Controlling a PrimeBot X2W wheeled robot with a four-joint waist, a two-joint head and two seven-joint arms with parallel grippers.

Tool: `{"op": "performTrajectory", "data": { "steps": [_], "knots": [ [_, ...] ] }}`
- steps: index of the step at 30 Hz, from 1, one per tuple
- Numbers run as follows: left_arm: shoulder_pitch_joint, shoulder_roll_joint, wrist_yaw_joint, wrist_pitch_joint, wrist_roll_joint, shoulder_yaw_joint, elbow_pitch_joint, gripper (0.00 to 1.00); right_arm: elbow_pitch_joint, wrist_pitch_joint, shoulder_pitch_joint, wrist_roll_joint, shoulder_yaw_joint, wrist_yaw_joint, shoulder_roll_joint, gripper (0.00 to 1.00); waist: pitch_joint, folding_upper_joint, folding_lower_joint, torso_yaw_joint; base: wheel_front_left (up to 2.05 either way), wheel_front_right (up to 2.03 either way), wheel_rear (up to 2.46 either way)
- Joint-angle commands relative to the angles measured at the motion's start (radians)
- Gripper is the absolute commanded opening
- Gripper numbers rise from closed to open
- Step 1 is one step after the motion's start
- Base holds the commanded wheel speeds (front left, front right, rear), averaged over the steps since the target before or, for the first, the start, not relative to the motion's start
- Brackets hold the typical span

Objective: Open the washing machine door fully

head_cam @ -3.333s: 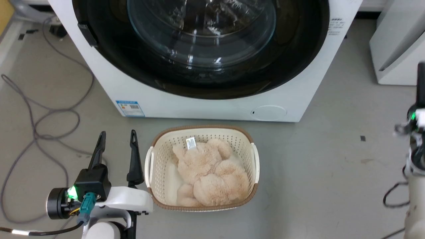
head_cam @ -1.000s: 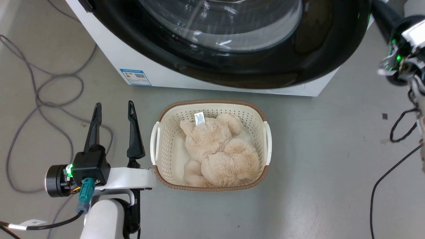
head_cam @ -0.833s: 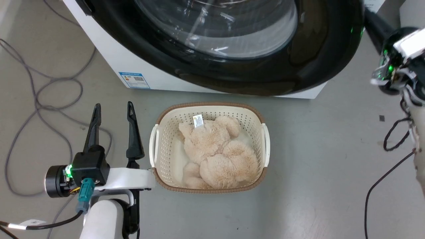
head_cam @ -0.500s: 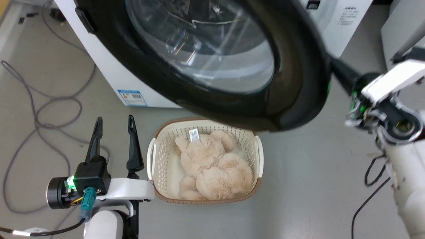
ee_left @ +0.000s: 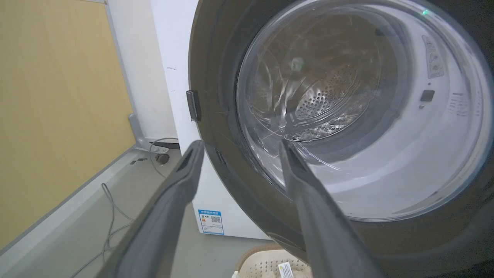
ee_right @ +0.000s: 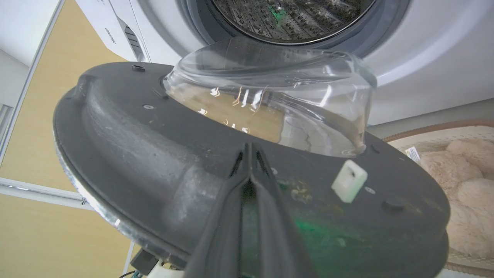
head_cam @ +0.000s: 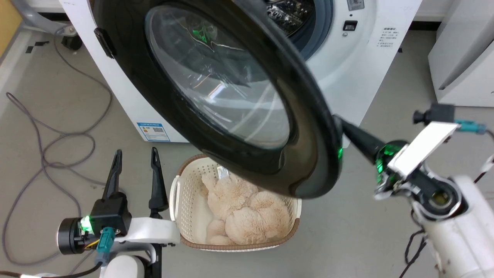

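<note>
While hinged at its left, the washing machine door [head_cam: 216,96] stands partly open, free edge out toward the near right, clear of the washing machine [head_cam: 370,61] front. Right gripper [ee_right: 251,148]: fingers pressed together, tips on the door's matte inner rim. Left gripper [head_cam: 136,152]: spread wide, holding nothing, near left, just beside the basket [head_cam: 175,193] holding a plush toy [head_cam: 243,208].

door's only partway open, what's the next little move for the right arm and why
Probably sweep the right gripper toward the robot's left, carrying the washing machine door wider round its hinge. Its shut fingers rest against the door's matte inner rim, and the door stands only partly open, overhanging the basket.
</note>
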Motion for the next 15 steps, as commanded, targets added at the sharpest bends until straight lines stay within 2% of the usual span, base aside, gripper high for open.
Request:
{"op": "performTrajectory", "data": {
  "steps": [1, 15],
  "knots": [
    [0.015, 0.001, -0.001, -0.006, 0.007, 0.003, 0.002, 1.00, -0.010, 0.004, 0.020, 0.001, 0.007, 0.001, 0.011, 0.00, -0.003, 0.0000, 0.0001, 0.000, 0.00, 0.00, 0.00],
    [0.043, 0.001, -0.004, -0.006, 0.005, -0.006, 0.019, 1.00, -0.171, 0.033, 0.178, -0.026, 0.147, 0.001, 0.069, 0.00, -0.051, 0.0000, 0.0001, 0.006, 0.00, 0.00, 0.00]
  ]
}}
